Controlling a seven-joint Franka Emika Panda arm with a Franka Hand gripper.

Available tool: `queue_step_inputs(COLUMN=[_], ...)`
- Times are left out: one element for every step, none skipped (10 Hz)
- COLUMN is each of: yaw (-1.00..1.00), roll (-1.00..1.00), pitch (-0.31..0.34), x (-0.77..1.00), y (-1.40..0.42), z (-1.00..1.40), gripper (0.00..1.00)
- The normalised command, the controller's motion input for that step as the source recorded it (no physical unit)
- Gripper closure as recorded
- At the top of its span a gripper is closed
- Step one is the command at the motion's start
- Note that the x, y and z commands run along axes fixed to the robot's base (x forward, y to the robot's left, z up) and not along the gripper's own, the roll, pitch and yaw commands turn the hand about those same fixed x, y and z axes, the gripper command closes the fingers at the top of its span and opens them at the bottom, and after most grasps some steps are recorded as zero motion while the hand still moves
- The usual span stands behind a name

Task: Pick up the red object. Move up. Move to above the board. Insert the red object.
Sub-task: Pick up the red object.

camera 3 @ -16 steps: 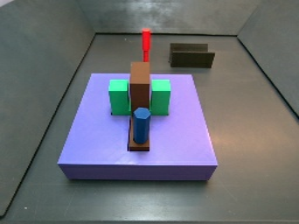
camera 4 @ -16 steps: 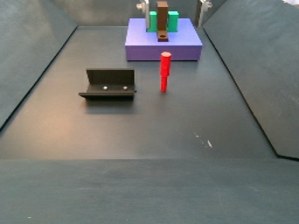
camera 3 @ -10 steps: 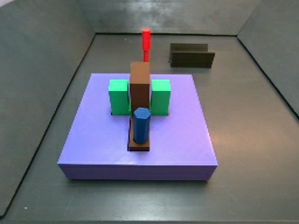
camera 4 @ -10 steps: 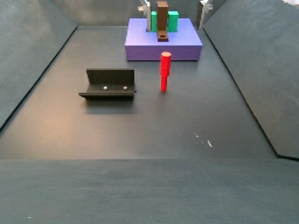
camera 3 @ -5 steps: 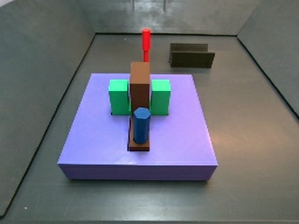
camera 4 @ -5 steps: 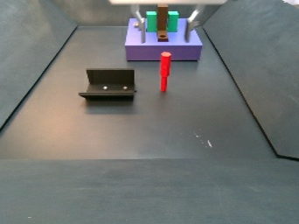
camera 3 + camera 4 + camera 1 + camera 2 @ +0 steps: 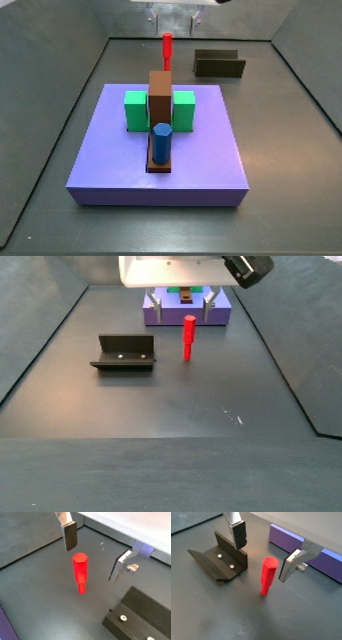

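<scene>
side view, left to right: fixture [image 7: 124,352] on the dark floor, then the red object [image 7: 190,338] standing upright just beside it, untouched. behind the peg, the board [image 7: 187,315], partly hidden by the arm's white body. gripper [image 7: 185,298] hangs above the red object, fingers not down around it.

wrist view: gripper [image 7: 95,556] spread wide, nothing held; fingers [image 7: 69,536] stand clear of the peg on both sides. red object [image 7: 80,572] upright between them, lower down.

side view from the board end: board [image 7: 134,170] nearest, carrying green blocks [image 7: 136,111], brown bar [image 7: 160,100], blue cylinder [image 7: 162,144]. red object [image 7: 167,50] beyond it, fixture [image 7: 219,65] to its right.
</scene>
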Motion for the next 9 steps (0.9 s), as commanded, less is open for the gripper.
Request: queue_step_inputs(yaw=[-0.01,0.0,0.0,0.0,0.0,0.0,0.0,0.0,0.0], roll=[-0.03,0.0,0.0,0.0,0.0,0.0,0.0,0.0,0.0], pitch=[0.0,-0.001,0.0,0.0,0.0,0.0,0.0,-0.003,0.0], x=[-0.17,0.0,0.05,0.02,0.0,-0.01,0.0,-0.02,0.0], y=[-0.13,-0.17,-0.08,0.0,0.0,0.0,0.0,0.0,0.0], z=[-0.16,-0.25,-0.29,-0.27,-0.24,-0.16,-0.08,-0.2,-0.08], gripper=[0.0,0.0,0.0,0.0,0.0,0.0,0.0,0.0,0.0])
